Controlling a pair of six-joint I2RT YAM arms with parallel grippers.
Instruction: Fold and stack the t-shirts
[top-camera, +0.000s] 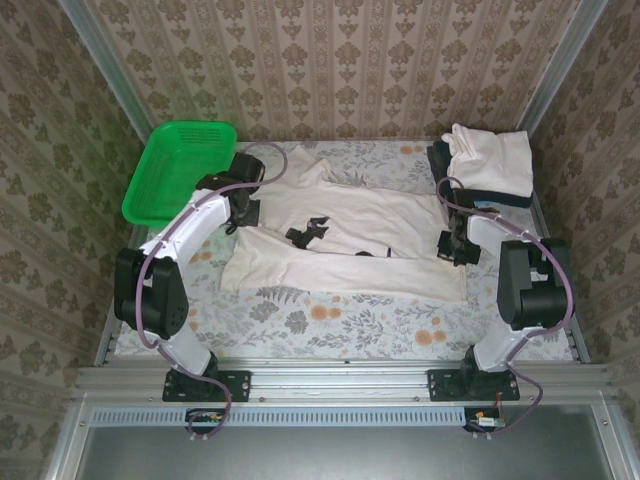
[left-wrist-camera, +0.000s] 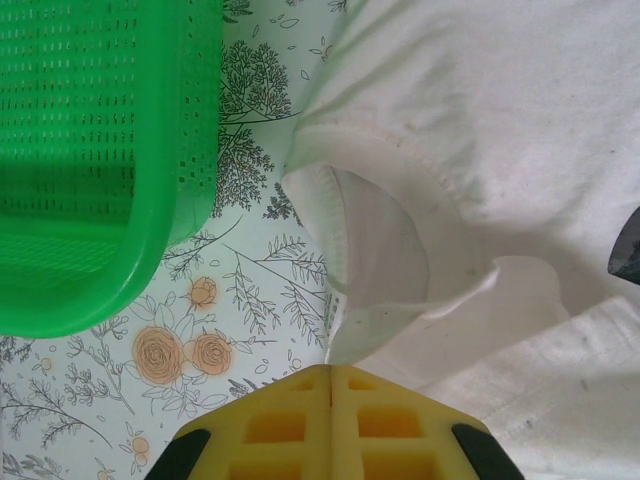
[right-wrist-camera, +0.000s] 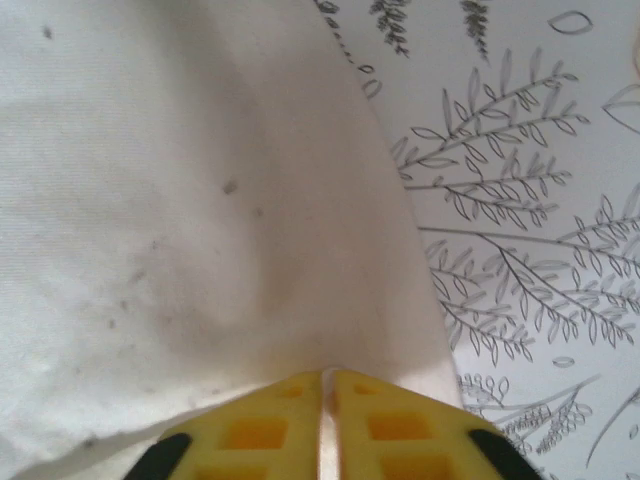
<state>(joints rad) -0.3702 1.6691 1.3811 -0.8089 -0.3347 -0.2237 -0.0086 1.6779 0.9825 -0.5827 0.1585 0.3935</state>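
A cream-white t-shirt lies spread across the middle of the table, its lower part doubled into a long band. My left gripper is at the shirt's left end. Its yellow fingers are shut on nothing, above the shirt. My right gripper is at the shirt's right edge, and its fingers are closing on a thin fold of the cloth. Another cream t-shirt rests on a dark navy one at the back right.
A green mesh basket stands tilted at the back left, close beside my left gripper and its wall. Small dark marks show on the spread shirt. The floral tablecloth is bare along the near side.
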